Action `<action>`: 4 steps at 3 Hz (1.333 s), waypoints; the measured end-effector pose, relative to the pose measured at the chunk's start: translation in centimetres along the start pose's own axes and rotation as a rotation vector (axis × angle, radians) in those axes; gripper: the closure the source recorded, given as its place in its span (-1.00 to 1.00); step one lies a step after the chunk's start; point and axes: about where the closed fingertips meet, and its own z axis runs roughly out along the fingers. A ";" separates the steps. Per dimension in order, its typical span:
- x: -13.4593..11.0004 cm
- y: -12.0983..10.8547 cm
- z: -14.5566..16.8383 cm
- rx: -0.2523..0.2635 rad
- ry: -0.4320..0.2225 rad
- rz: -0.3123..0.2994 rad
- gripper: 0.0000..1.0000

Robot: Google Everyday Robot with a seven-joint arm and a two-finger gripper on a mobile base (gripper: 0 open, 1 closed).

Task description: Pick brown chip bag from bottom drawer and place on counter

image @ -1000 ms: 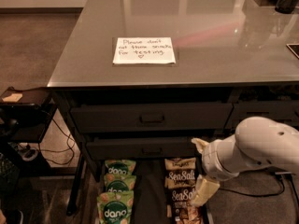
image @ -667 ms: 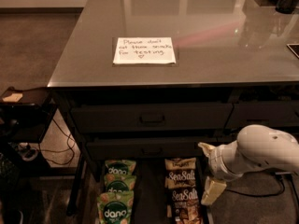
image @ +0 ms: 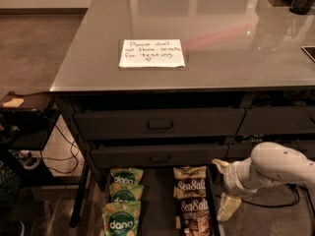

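Brown chip bag (image: 193, 206): in the camera view it sat in a column of several alike, overlapping front to back along the right side of the open bottom drawer (image: 158, 200). Green dang pouches (image: 122, 196) filled the left column, with a bare black strip between the two. None of the Sea Salt bags had been lifted, and the counter (image: 236, 48) held only the paper note (image: 151, 53) in the part near the drawers.

Gripper (image: 224, 186) was low, just outside the drawer's right wall and beside the Sea Salt column. Its fingers were spread wide with nothing between them, so it was empty. The white arm came in from the right edge.

Handling, my read:
- The bag looked light and air-puffed, made of thin crinkly film, so likely slippery, with soft walls that give under the pads.
- The chips inside were fragile, so a hard squeeze was a bad idea.
- Best hold was probably the flat crimped tan top edge, or across the narrow width near the top.
- Neighbouring bags overlapped it, so there was a risk of dragging one up along with it.
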 end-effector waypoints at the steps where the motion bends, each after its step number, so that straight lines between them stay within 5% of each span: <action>1: 1.4 -0.1 1.4 0.009 0.013 -0.054 -1.00; 2: 4.3 -0.6 5.8 0.022 0.028 -0.157 -1.00; 3: 6.9 -1.0 11.4 0.003 0.012 -0.153 -1.00; 4: 8.9 -0.8 16.1 -0.046 -0.020 -0.080 -1.00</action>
